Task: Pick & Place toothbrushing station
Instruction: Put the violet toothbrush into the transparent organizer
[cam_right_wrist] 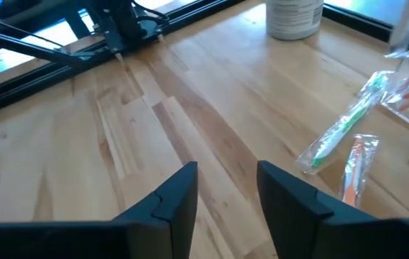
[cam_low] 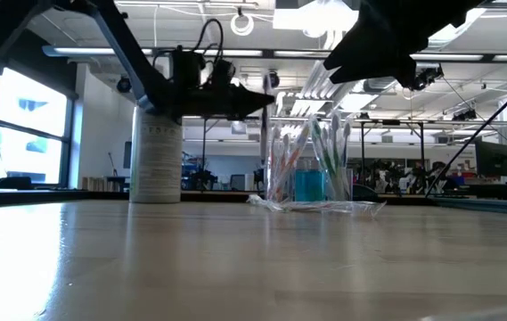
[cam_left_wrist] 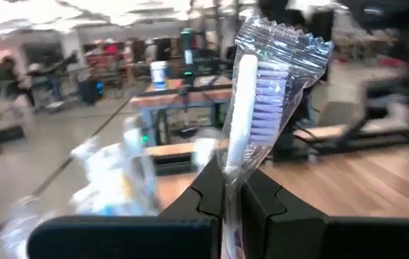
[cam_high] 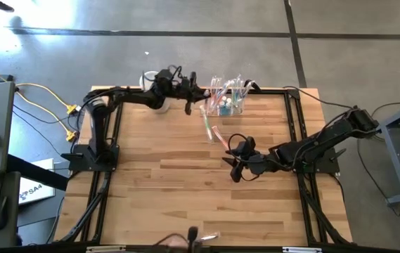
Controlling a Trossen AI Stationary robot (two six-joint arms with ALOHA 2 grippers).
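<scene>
Overhead, the left hand (cam_high: 191,102) hung near the far edge of the pale wooden plank surface (cam_high: 185,190), just beside the small clear thin-walled plastic box-shaped toothbrushing station (cam_high: 229,104), which stood on the surface at its far middle with several wrapped toothbrushes standing up in it. In the left wrist view that hand's two dark fingers (cam_left_wrist: 269,205) were clamped on a white-handled toothbrush with pale purple bristles in a crinkly clear wrapper (cam_left_wrist: 256,101), its head pointing up and away from the hand. The low view showed the hand (cam_low: 257,102) above the surface, level with the tops of the brushes in the station (cam_low: 311,178), where something blue showed through the clear wall. A whitish translucent cylindrical container (cam_low: 156,162) stood on the surface behind the left arm. The right hand (cam_high: 236,169) hovered over the middle of the surface, nearer than the station and apart from it; its dark fingers (cam_right_wrist: 179,201) stood parted with only bare wood showing between them. Two wrapped toothbrushes lay flat on the surface between that hand and the station: a green-and-white one (cam_right_wrist: 342,133) and an orange-and-white one (cam_right_wrist: 355,167), close beside each other and touching neither hand.
</scene>
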